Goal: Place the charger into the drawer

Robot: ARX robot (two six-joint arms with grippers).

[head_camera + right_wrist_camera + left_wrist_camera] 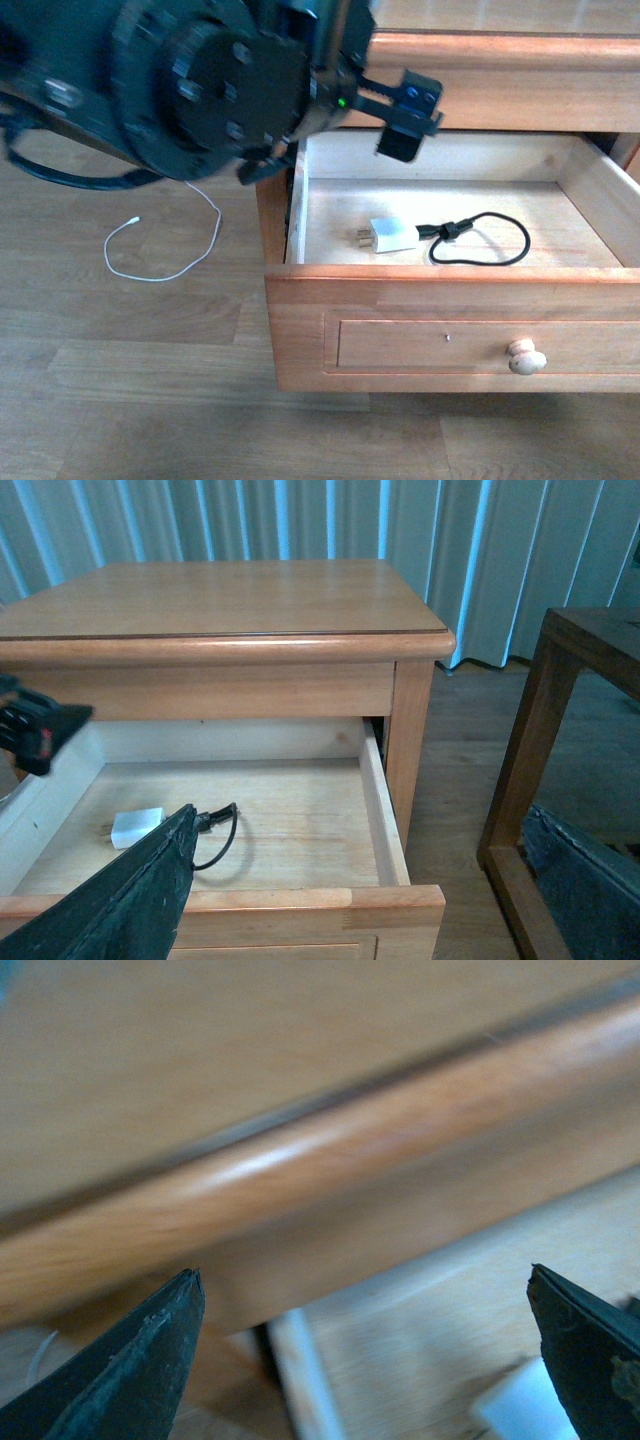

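The drawer (450, 330) of the wooden nightstand is pulled out, showing its round pale knob (526, 357) and pale interior. On the drawer floor lies the white charger (392, 236), its black looped cable (480, 240) beside it. My left gripper (408, 125) hangs open above the drawer's back left corner, holding nothing. In the left wrist view the open left gripper (365, 1280) faces the nightstand's top edge, with a corner of the charger (520, 1405) by one finger (590, 1350). My right gripper (360, 810) is open and empty, in front of the drawer (378, 810), where the charger (137, 828) shows.
A long thin white cable (160, 250) lies on the wooden floor left of the nightstand. A dark wooden frame (520, 760) stands to the right of the nightstand. Striped curtains (300, 520) hang behind it.
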